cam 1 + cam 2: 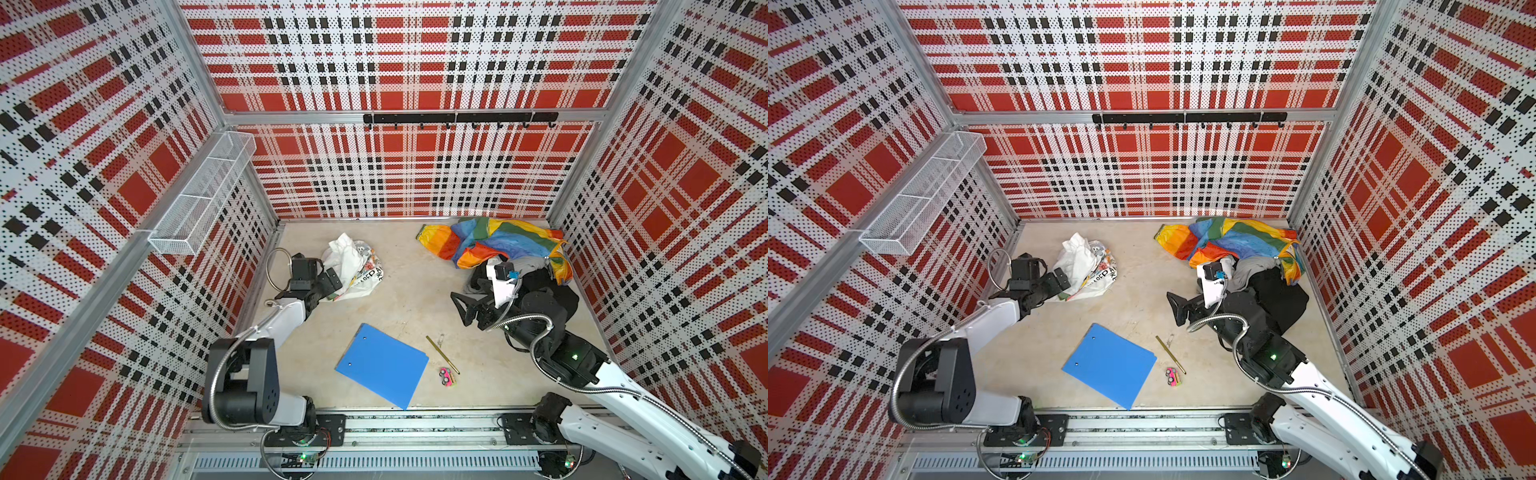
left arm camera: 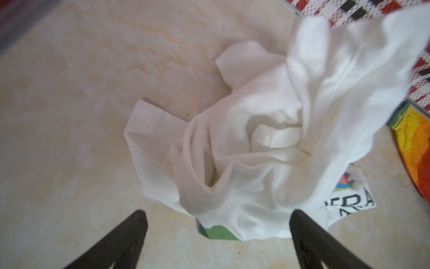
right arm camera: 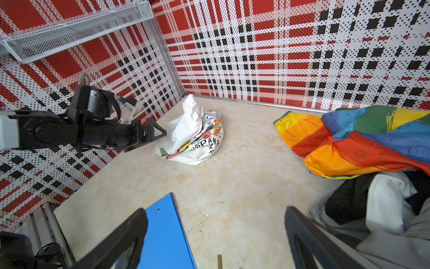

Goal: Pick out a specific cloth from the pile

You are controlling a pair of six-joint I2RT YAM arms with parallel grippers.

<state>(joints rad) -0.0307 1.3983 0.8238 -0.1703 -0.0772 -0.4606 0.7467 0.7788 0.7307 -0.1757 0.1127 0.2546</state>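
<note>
Lying straight ahead of the left gripper (image 2: 217,213), just past its fingertips: the cloth (image 1: 353,266), bunched into a heap with no clear long axis, well apart from the pile (image 1: 511,245). Spread wide and empty on the left; touching the near fold or not, cannot tell. Likewise spread wide and empty at the right gripper (image 1: 461,309), beside the pile, far from the cloth. Probably calling for a short forward reach and pinch by the left, the nearer one.

A robotics lab test cell: an aluminium-framed booth (image 1: 291,118) walled with perforated plaid-printed panels (image 1: 415,54). A left arm (image 1: 286,316) and a right arm (image 1: 615,378) are bolted to a rail (image 1: 415,424) fronting the beige desk (image 1: 415,299). A wire basket (image 1: 199,195) and a hook rack (image 1: 457,118) hang on the walls.
</note>
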